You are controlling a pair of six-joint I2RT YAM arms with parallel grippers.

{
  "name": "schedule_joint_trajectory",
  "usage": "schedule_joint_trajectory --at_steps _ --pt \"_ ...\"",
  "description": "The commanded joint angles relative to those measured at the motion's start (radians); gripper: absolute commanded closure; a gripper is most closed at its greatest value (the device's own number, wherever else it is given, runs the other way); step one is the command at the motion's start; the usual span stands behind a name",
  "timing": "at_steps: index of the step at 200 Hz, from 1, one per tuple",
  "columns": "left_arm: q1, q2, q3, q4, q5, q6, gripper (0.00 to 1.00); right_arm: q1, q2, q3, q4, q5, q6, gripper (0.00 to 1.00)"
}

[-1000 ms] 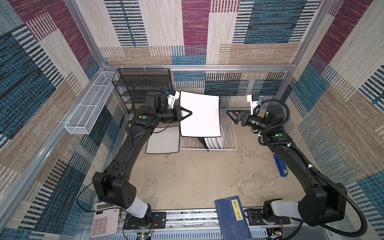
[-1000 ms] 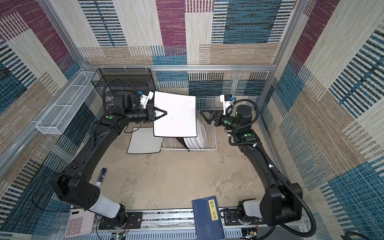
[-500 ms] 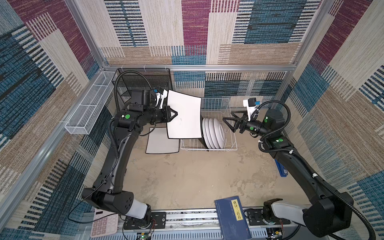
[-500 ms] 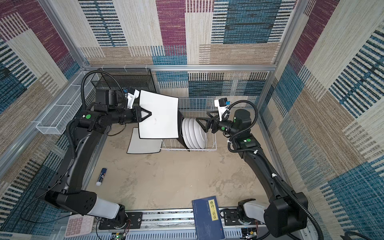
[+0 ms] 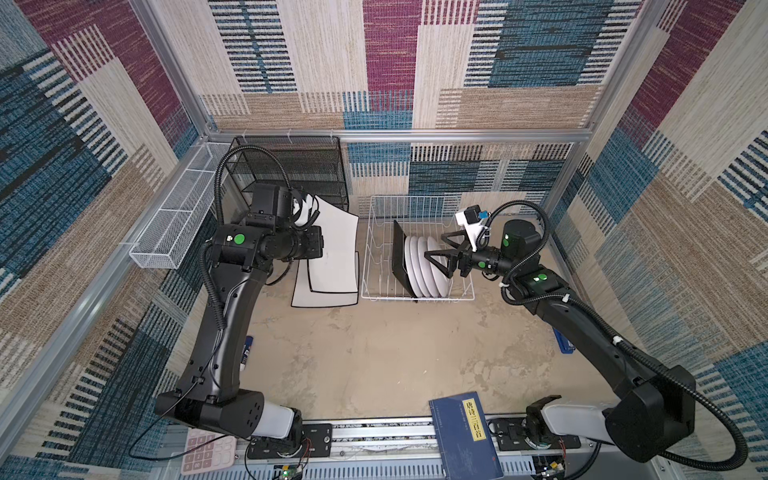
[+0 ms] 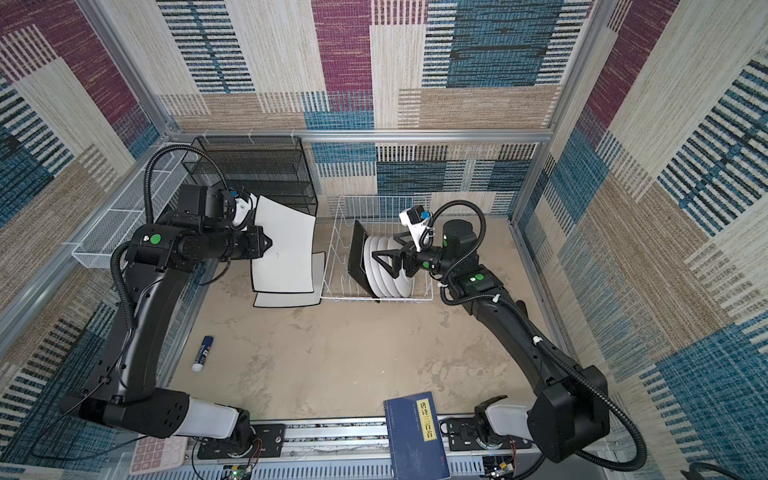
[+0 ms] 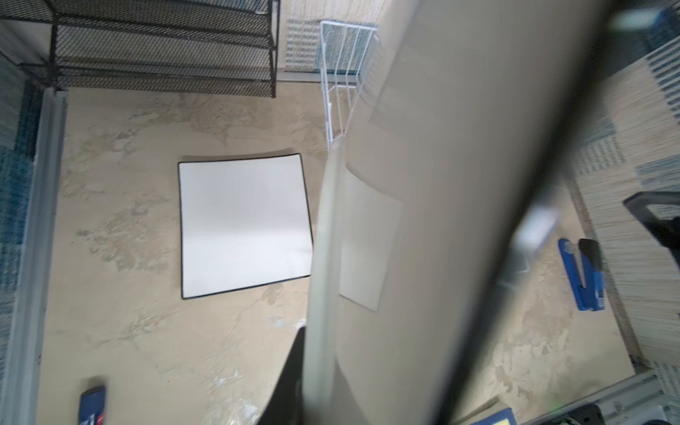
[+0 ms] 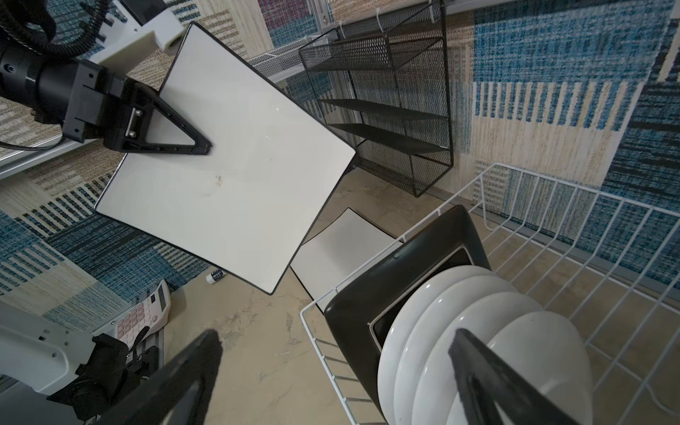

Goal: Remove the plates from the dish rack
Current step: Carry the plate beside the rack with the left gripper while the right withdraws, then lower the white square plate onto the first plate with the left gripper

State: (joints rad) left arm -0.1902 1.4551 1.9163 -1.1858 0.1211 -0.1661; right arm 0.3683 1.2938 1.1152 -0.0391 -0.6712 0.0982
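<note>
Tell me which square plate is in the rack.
The black one, standing on edge beside the round plates. One white square plate lies on the table; the left gripper holds the other.

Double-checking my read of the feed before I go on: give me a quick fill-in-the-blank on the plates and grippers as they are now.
The left gripper is ____ on the white plate in the air.
The right gripper, near the round plates, is ____.
The black plate stands upright in the ____.
The round plates number ____.

Missing words: shut; open; rack; four
</note>
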Motion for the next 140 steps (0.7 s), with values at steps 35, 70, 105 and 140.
schedule_joint_trajectory --at_steps 35,70,105,140 --pt "0.026 0.059 0.031 -0.021 -0.112 0.096 1.0 0.027 0.018 0.027 -0.048 0.019 -0.058 0.01" --pt "0.055 0.105 0.012 -0.021 -0.107 0.121 1.0 0.043 0.032 0.038 -0.079 0.044 -0.084 0.01" --pt "0.089 0.174 0.021 -0.021 -0.036 0.162 1.0 0.052 0.042 0.046 -0.1 0.063 -0.106 0.01" --pt "0.132 0.244 0.029 -0.018 0.033 0.186 1.0 0.056 0.048 0.047 -0.106 0.069 -0.109 0.01"
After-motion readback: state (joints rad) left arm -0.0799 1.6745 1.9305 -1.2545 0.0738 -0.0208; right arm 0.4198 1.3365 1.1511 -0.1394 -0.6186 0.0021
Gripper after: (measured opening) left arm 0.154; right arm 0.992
